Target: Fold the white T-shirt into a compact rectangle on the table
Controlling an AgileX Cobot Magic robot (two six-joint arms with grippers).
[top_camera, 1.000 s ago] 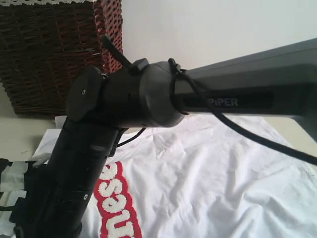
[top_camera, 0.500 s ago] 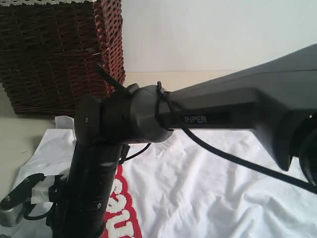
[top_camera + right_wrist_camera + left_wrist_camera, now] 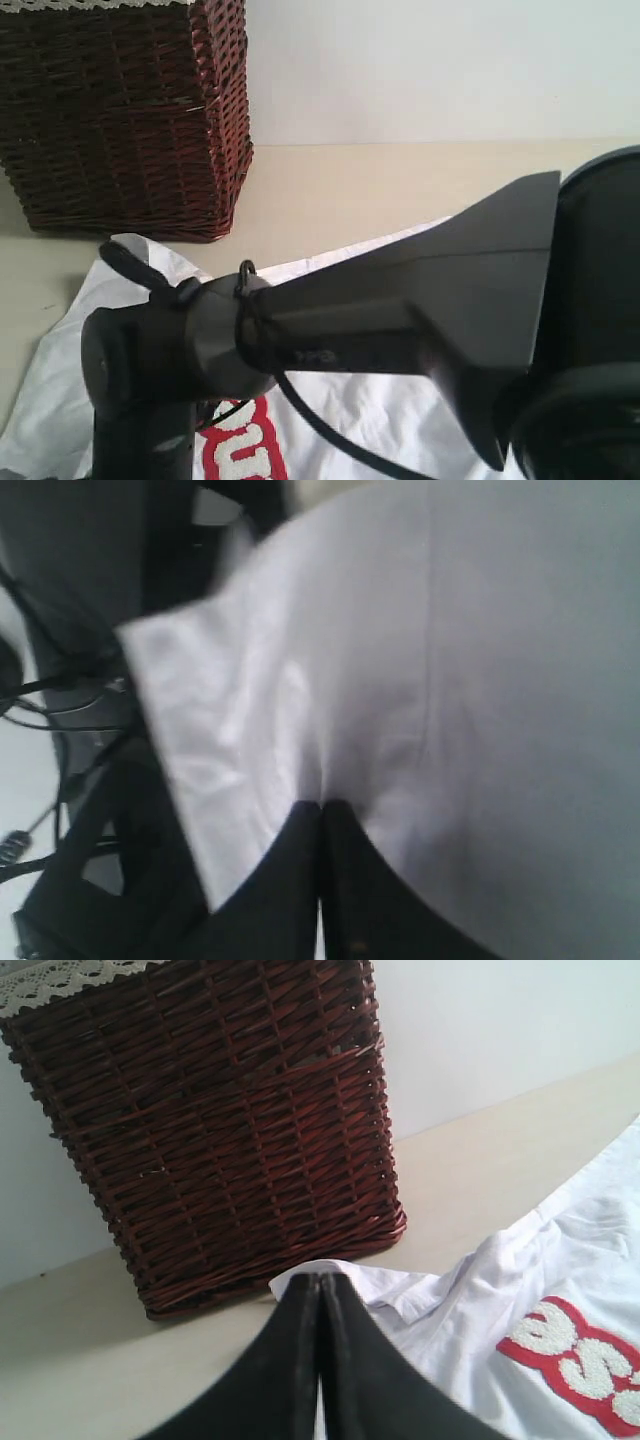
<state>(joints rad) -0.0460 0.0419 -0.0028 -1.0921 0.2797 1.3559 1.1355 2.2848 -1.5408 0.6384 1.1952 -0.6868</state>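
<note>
The white T-shirt (image 3: 55, 385) lies spread on the pale table (image 3: 400, 190), its red-edged fuzzy letters (image 3: 580, 1355) facing up. In the left wrist view my left gripper (image 3: 320, 1280) is shut, and the corner of a sleeve comes out right at its tips in front of the basket. My right gripper (image 3: 322, 805) is shut on a pucker of the white T-shirt (image 3: 450, 680), whose creases run into the tips. In the exterior view my right arm (image 3: 400, 310) covers most of the shirt and both grippers are hidden.
A dark brown wicker basket (image 3: 120, 110) stands at the back left of the table, close behind the shirt's sleeve (image 3: 400, 1285). Black arm hardware and cables (image 3: 80, 780) sit beside the shirt's edge in the right wrist view.
My right arm has swung lower and nearer in the exterior view and now hides more of the shirt. The right gripper has closed on the fabric. The left gripper stays shut.
</note>
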